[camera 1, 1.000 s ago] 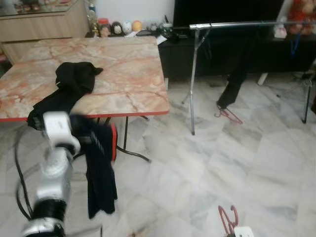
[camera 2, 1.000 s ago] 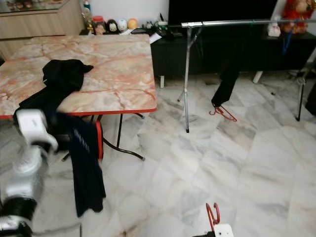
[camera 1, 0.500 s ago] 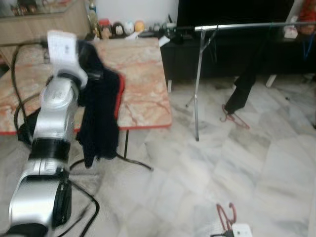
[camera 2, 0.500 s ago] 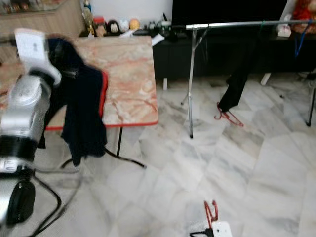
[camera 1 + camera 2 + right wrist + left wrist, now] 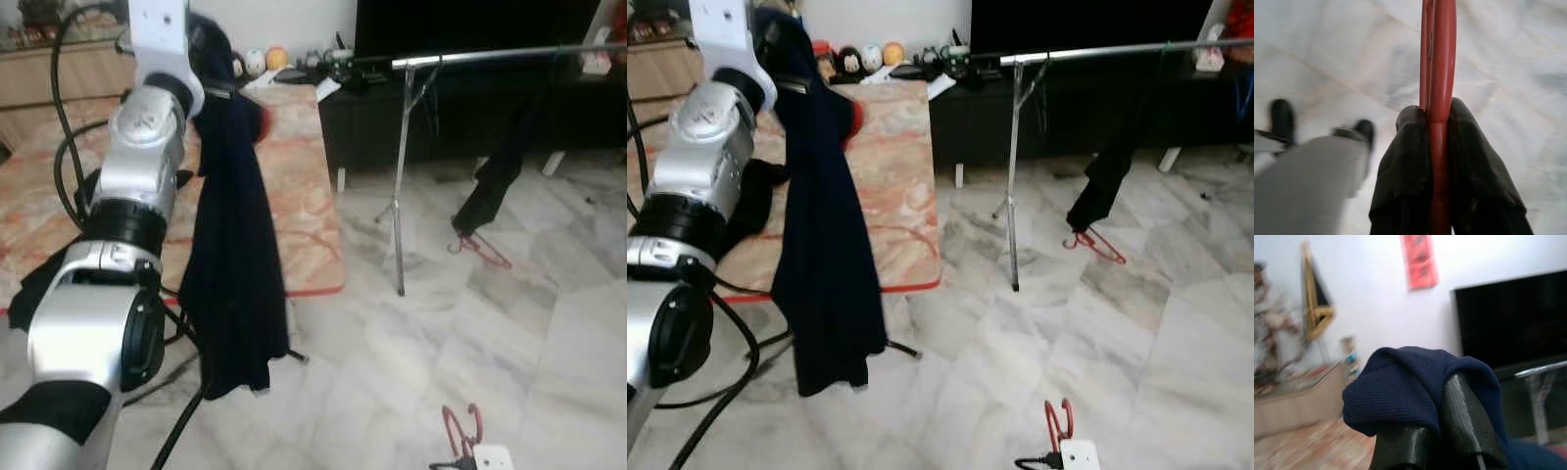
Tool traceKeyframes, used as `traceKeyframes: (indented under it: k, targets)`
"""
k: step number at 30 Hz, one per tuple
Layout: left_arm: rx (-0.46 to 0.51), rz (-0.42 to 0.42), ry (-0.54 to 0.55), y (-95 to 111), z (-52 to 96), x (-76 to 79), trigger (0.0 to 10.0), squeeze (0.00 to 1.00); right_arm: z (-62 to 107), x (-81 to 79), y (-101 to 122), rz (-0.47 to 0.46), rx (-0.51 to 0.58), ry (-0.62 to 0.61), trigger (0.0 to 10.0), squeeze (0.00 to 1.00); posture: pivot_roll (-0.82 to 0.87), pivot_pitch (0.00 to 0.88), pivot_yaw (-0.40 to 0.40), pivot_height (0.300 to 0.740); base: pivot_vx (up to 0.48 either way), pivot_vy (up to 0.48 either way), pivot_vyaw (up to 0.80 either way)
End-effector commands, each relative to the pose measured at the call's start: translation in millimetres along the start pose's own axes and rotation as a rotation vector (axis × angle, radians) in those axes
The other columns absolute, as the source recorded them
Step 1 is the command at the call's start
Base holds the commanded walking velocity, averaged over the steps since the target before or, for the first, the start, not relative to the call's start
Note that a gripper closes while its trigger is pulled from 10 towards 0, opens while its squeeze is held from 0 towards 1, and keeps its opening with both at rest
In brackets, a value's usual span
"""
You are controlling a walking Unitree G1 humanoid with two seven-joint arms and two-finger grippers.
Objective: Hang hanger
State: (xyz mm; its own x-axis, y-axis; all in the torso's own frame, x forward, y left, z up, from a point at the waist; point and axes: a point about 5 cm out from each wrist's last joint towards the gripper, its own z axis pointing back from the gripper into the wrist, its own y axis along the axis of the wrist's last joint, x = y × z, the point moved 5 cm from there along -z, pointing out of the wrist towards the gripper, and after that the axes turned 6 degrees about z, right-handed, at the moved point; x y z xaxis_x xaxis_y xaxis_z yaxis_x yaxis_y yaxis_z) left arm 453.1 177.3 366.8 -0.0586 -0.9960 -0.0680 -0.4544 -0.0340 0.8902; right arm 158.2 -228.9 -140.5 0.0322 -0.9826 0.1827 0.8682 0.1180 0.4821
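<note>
Left eye view: marble-veined pink table [image 5: 304, 186] with red edging; tubular steel rail [image 5: 490, 57]; left gripper [image 5: 1442, 431] raised high, clamped on a limp navy knit garment [image 5: 235, 255]; right gripper [image 5: 1435, 161] low, pinching a thin red plastic hanger [image 5: 1439, 58] above the floor.

Left arm [image 5: 147, 127] and dark garment [image 5: 235, 245] higher now.

No legible text, label, brand or number anywhere. Red banner [image 5: 1419, 260] on the far wall, seen from the left wrist: marks too blurred to read. White plate [image 5: 158, 22] on the left arm's wrist: faint dark specks only, no readable characters. Small white plate [image 5: 1079, 455] on the right arm's wrist: blank as seen.
</note>
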Motion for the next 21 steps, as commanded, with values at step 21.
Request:
traceKeyframes:
  k: [21]
  targets:
    - [-0.413, 0.053, -0.140, -125, 87.9, 5.5, 10.0, 0.00, -1.4, -18.0, 2, 0.016, -0.016, 0.032, 10.0, 0.00, 0.03, 0.000, 0.036, 0.740, 0.113, 0.000, 0.00]
